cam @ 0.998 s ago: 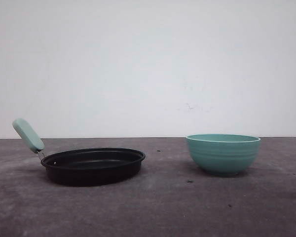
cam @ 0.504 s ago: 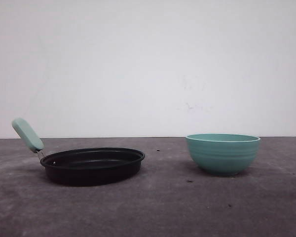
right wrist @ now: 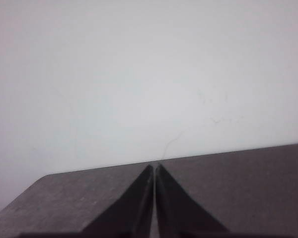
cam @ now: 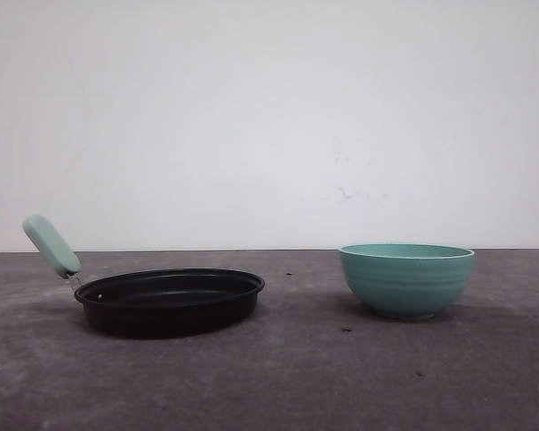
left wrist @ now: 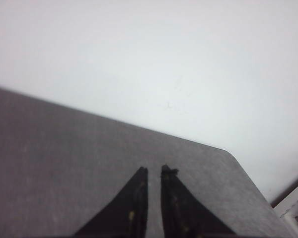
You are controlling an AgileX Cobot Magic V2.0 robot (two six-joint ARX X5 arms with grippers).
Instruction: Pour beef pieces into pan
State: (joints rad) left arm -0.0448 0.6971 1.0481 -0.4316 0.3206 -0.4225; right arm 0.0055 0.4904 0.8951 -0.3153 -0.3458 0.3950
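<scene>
A plain white wall stood behind a dark grey tabletop (cam: pixel 296 377). On it the black pan (cam: pixel 169 301) was set to the left, its mint handle (cam: pixel 50 245) slanting up and outward, and a teal bowl (cam: pixel 406 279) stood well apart to the right. The beef pieces could not be seen from this low angle; they were judged to lie inside the bowl. The left gripper (left wrist: pixel 152 171) was seen slightly parted and empty, the right gripper (right wrist: pixel 153 167) pressed together, empty. The bowl would best be gripped by its rim, carried level over the pan's centre and tipped slowly.
</scene>
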